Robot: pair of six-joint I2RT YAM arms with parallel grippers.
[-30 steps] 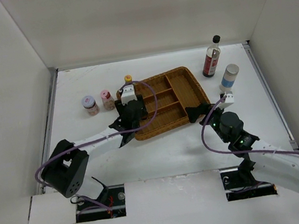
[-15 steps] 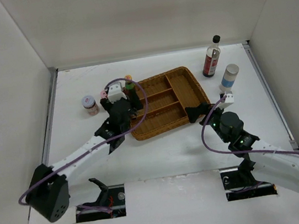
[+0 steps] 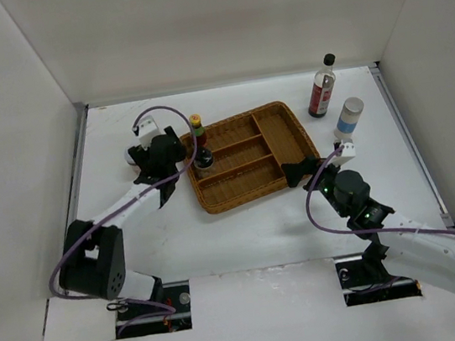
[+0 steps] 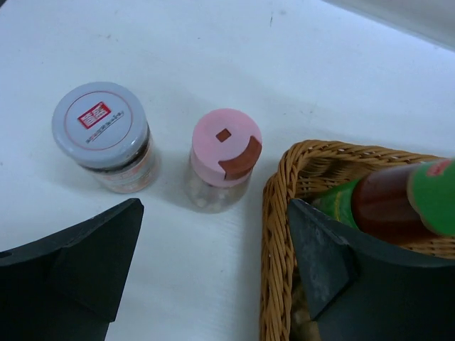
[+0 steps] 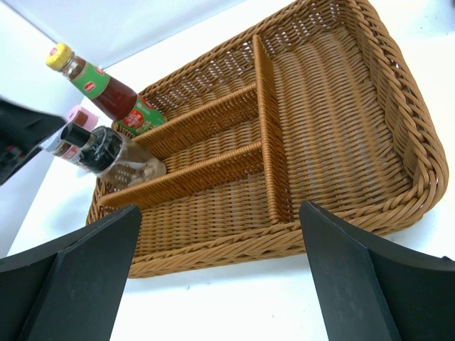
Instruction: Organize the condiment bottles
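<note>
The yellow-capped bottle (image 3: 199, 143) stands upright inside the left end of the wicker tray (image 3: 287, 141); it also shows in the right wrist view (image 5: 106, 89). My left gripper (image 3: 164, 151) is open and empty, hovering left of the tray over the pink-lidded jar (image 4: 225, 158) and the red-white-lidded jar (image 4: 101, 133), which stand side by side on the table. In the top view it hides both jars. The tall dark black-capped bottle (image 3: 321, 85) and the white grey-capped shaker (image 3: 348, 118) stand right of the tray. My right gripper (image 3: 302, 170) is open and empty at the tray's near right corner.
The tray (image 5: 334, 106) has three long lanes on the left and one wide compartment on the right, all bare except for the bottle and a black-lidded jar. White walls enclose the table on three sides. The left arm reaches in from the near left.
My left gripper let go of the black-lidded jar, which now stands in the tray. The gripper swung left and back over the two jars. The right arm has not moved.
</note>
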